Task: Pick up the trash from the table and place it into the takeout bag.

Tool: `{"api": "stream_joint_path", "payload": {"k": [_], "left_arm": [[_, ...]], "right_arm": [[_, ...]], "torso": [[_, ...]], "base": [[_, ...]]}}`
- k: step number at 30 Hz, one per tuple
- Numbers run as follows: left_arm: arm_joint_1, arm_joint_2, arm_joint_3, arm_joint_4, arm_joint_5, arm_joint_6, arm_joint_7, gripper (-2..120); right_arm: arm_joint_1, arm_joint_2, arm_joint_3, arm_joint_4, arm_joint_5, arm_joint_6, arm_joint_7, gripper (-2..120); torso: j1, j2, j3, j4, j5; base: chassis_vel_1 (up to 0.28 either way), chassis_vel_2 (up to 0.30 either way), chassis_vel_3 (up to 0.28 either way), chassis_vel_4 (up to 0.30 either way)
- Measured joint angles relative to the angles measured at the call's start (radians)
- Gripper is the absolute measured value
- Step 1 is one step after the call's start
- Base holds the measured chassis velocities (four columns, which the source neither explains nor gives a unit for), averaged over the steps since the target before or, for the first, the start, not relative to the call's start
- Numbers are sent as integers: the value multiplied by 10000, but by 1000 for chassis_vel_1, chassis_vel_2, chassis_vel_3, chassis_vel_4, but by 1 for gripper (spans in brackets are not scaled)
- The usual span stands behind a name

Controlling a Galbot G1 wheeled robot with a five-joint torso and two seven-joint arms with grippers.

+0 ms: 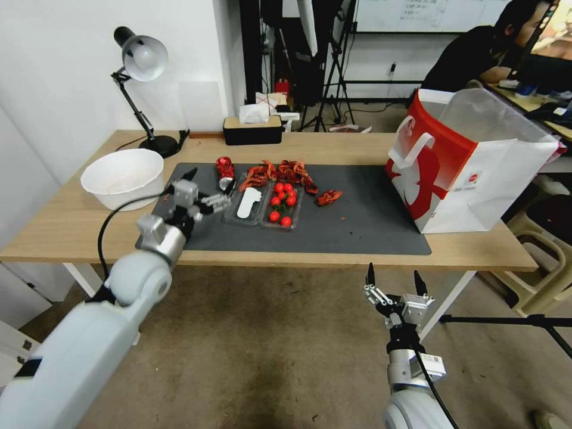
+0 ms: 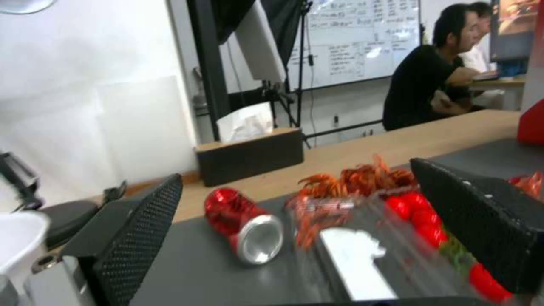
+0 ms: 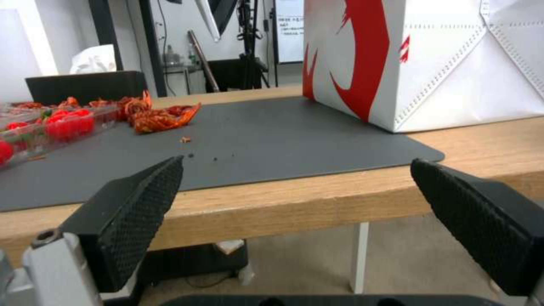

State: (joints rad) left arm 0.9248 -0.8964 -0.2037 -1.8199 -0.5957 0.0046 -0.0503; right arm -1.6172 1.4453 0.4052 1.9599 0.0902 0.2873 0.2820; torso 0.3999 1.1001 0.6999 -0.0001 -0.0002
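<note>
A: Where does the left hand (image 1: 205, 192) sit?

B: Over the left end of the large dark grey rectangular mat (image 1: 363, 220) on the long light-wood worktop (image 1: 333, 146). Its black textured fingers (image 2: 139, 231) are spread wide and hold nothing. In the left wrist view they stand on either side of the crushed red can (image 2: 244, 225) and the near end of the clear plastic two-compartment tray (image 1: 262, 205).

A: And the can itself?

B: It lies on its side on the mat, silver end towards the hand, just beside the tray's left far corner (image 1: 225, 170). No finger touches it.

A: What is in the tray?

B: A flat white piece in the left compartment and red cherry tomatoes (image 1: 282, 201) in the right. Orange-red crayfish shells (image 1: 280, 173) are heaped on the mat behind the tray, with one loose shell (image 1: 329, 196) to the right of it.

A: The right hand?

B: The right hand (image 1: 393, 280) hangs about level with and in front of the worktop edge, fingers pointing up and wide apart, empty. Its wrist view looks across the mat (image 3: 255, 140) at the bag.

A: Where is the bag?

B: The large red-and-white paper takeout bag (image 1: 471, 167) stands upright and open at the right end of the worktop, partly on the mat's right far corner. A white round bowl (image 1: 123, 177) sits on the bare wood left of the mat, near a black desk lamp (image 1: 142, 77); a dark tissue box (image 1: 252, 128) stands at the far edge.
</note>
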Motion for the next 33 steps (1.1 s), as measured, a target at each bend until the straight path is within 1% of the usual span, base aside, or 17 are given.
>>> {"api": "stream_joint_path", "payload": {"k": [1, 2, 3, 5, 6, 9, 11, 12, 14, 15, 18, 21, 22, 24, 25, 31, 33], "left_arm": [[795, -136, -417, -257, 270, -128, -13, 100], [1079, -205, -566, -328, 425, -198, -16, 100], [1079, -205, -566, -328, 425, -198, -16, 100], [1773, -377, -1013, -521, 774, -349, -31, 100], [1773, -377, -1013, -521, 774, -349, -31, 100], [2546, -472, -1577, -721, 1079, -525, -35, 100], [2791, -518, -1724, -758, 1145, -601, -38, 100], [3092, -604, -1941, -803, 1216, -683, -38, 100], [4070, -891, -2748, -908, 1350, -1020, -34, 100], [4070, -891, -2748, -908, 1350, -1020, -34, 100], [5162, -1137, -3561, -946, 1623, -1497, -3, 100], [5571, -1289, -3805, -947, 1709, -1697, -1, 100], [5905, -1464, -3938, -902, 1864, -2000, 1, 100], [5977, -1508, -3966, -880, 1909, -2074, 1, 100], [6181, -1646, -4040, -806, 2031, -2305, 7, 100], [6647, -2013, -4120, -509, 2296, -2883, 29, 100], [6674, -2047, -4093, -461, 2324, -2954, 34, 100]], "right_arm": [[-24, -20, 20, 0, 0, 15, 8, 100], [-31, -24, 35, 0, -1, 21, 15, 100], [-31, -24, 35, 0, -1, 21, 15, 100], [-28, -22, 47, 16, 0, 27, 29, 100], [-28, -22, 47, 16, 0, 27, 29, 100], [-28, -12, 55, 51, 0, 35, 38, 100], [-30, -12, 57, 55, 1, 38, 40, 100], [-34, -10, 62, 64, 4, 42, 43, 100], [-40, -15, 87, 68, 18, 60, 53, 100], [-40, -15, 87, 68, 18, 60, 53, 100], [-13, -8, 107, 57, 40, 63, 64, 100], [1, 1, 106, 39, 43, 64, 68, 100], [8, 3, 110, 12, 48, 66, 74, 100], [10, 4, 112, 7, 49, 68, 75, 100], [18, 4, 116, -13, 54, 71, 78, 100], [54, 24, 116, -122, 63, 108, 82, 100], [59, 29, 110, -130, 64, 110, 83, 100]], "torso": [[0, 0, 0, 3, 3], [0, 0, 1, 2, -2], [0, 0, 1, 2, -2], [1, 0, 1, 0, 2], [1, 0, 1, 0, 2], [0, 1, 1, 0, 4], [0, 0, 0, 1, 3], [0, 0, 1, 1, 1], [0, 0, 1, 2, 1], [0, 0, 1, 2, 1], [0, 0, 0, 2, 2], [0, 0, 0, 1, 5], [0, 0, 1, 1, 0], [0, 1, 0, 1, 2], [0, 0, 1, 1, 3], [2, -1, 1, 1, 4], [1, -1, 1, 1, 2]], "base": [[0, 0, 0, 0], [0, 0, 0, 0], [0, 0, 0, 0], [0, 0, 0, 0], [0, 0, 0, 0], [0, 0, 0, 0], [0, 0, 0, 0], [0, 0, 0, 0], [0, 0, 0, 0], [0, 0, 0, 0], [0, 0, 0, 0], [0, 0, 0, 0], [0, 0, 0, 0], [0, 0, 0, 0], [0, 0, 0, 0], [0, 0, 0, 0], [0, 0, 0, 0]]}}
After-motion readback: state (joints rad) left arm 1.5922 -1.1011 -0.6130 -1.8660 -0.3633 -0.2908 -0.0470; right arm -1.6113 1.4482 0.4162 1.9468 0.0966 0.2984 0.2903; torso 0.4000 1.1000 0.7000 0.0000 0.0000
